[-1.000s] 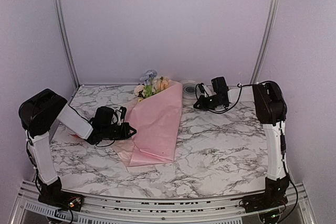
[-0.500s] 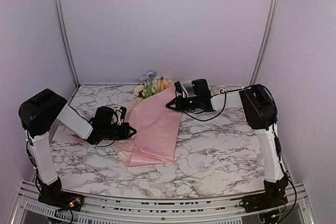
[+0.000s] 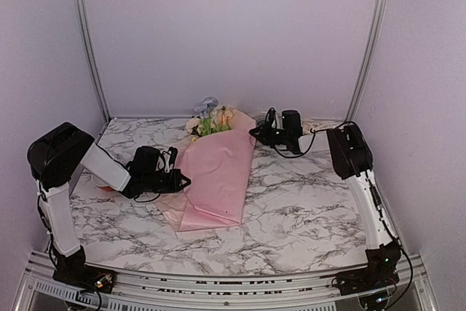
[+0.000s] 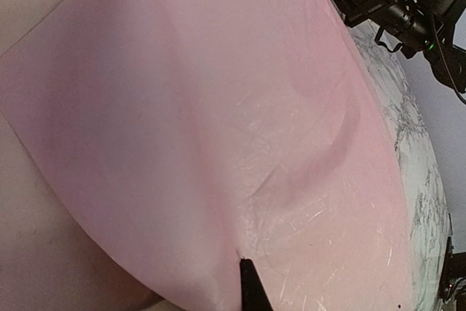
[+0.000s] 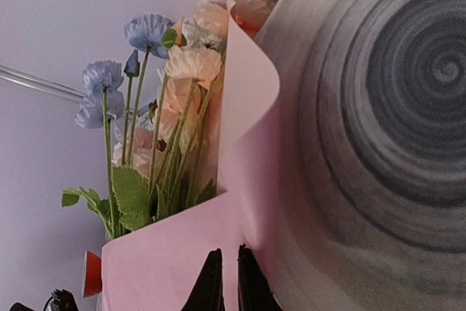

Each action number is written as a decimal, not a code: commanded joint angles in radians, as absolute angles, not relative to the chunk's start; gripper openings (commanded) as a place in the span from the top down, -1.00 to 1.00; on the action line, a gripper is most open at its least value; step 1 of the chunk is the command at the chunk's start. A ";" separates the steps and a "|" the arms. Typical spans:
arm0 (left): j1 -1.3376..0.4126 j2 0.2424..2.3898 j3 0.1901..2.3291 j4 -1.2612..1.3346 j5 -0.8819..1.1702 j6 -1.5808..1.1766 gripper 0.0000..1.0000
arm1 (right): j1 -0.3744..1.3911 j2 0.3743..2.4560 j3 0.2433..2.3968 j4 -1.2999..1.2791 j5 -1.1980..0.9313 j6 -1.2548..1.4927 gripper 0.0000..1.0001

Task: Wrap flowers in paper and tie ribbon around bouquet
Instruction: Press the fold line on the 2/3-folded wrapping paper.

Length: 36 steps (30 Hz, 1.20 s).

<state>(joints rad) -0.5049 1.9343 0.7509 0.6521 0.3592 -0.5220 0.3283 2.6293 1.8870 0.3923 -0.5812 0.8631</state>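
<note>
while the right claw (image 5: 228, 260) has its fingers closed to a sliver beside the raised far edge of the paper (image 3: 215, 176), not gripping it, that thin sheet may tear or slide away under a hard bump, and the curl would flop away from the flowers (image 5: 164, 100). a sideways push could also move the whole bundle toward the plate (image 5: 393, 107) just beside it, or fan the stems out, since no tie is on them. the left claw (image 3: 180, 178) is fully closed at the paper's left edge; if the sheet shifts there, the wrap loosens.

the flowers lie in the paper at the far middle of the tabletop (image 3: 306, 209), with the blooms sticking out past the sheet's far end. the lower stems are hidden under the pink fold. only one left fingertip (image 4: 251, 289) shows in its own view, so i cannot tell whether it pinches the paper or merely presses it. the right claw pinches nothing. the ribbon lies at the far right of the table, partly behind the right arm.
</note>
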 commanded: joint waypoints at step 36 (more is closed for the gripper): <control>-0.502 1.917 0.785 0.523 0.276 -0.464 1.00 | 0.883 2.091 1.253 -0.118 -0.409 0.127 0.94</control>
